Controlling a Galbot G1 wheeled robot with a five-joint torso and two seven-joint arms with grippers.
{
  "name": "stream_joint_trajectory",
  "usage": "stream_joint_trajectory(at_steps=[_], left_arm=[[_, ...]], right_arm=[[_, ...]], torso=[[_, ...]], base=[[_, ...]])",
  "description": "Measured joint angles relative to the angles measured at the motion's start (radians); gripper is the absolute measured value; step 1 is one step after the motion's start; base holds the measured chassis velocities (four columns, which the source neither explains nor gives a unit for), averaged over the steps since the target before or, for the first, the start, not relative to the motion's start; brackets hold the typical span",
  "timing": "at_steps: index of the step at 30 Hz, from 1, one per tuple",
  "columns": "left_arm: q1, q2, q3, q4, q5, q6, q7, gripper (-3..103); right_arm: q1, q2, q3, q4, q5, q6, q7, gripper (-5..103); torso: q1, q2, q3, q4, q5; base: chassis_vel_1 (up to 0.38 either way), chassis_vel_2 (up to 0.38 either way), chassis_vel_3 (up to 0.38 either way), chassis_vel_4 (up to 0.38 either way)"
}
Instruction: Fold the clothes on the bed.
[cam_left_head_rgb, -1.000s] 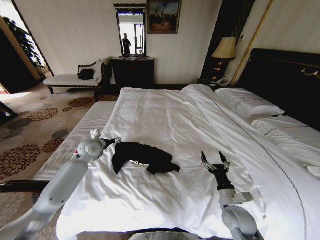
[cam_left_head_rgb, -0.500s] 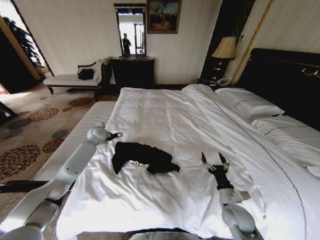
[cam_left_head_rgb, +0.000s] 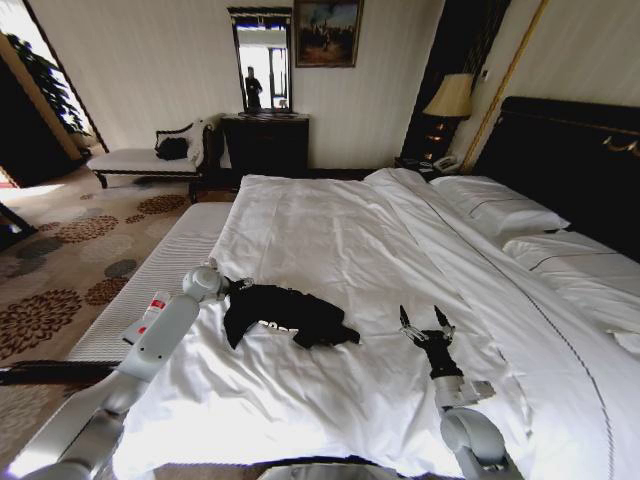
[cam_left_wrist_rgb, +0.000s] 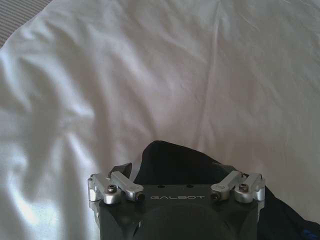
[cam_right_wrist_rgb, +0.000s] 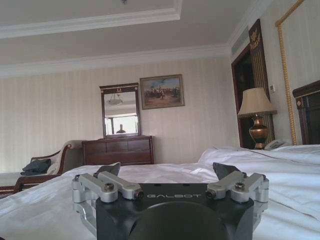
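Observation:
The clothes, one crumpled black T-shirt, lie on the white sheet of the bed near its foot. My left gripper reaches in from the bed's left side and sits at the shirt's left edge. In the left wrist view this gripper is open, just above the black fabric and the white sheet. My right gripper stands open on the sheet to the right of the shirt, fingers pointing up the bed, well apart from it. Seen from its own wrist, the right gripper holds nothing.
A white-cushioned bench runs along the bed's left side with a small white-and-red tube on it. Pillows and the dark headboard are at the right. A dresser, chaise and lamp stand at the far wall.
My left arm has moved down and in towards the shirt, bringing its gripper to the shirt's left edge. The tube on the bench has come into sight. The right arm barely moved.

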Motion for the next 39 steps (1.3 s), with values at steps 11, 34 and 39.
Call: stream_joint_trajectory(at_steps=[11,34,39], left_arm=[[0.006,0.017,-0.015,-0.007,0.013,-0.002,0.02,54],[0.172,0.091,-0.105,-0.152,0.083,-0.004,0.109,0],[0.317,0.171,-0.151,-0.243,0.19,-0.004,0.221,0]], right_arm=[[-0.001,0.012,-0.007,-0.007,-0.015,0.01,-0.004,100],[0.001,0.018,-0.054,0.021,0.044,0.003,0.06,100],[0.014,-0.011,-0.153,0.153,0.171,-0.16,0.27,100]], torso=[[0.0,0.0,0.0,0.0001,0.0],[0.0,0.0,0.0,0.0002,-0.0004],[0.0,0.0,0.0,-0.0002,-0.0003]], base=[[0.0,0.0,0.0,0.0],[0.0,0.0,0.0,0.0],[0.0,0.0,0.0,0.0]])
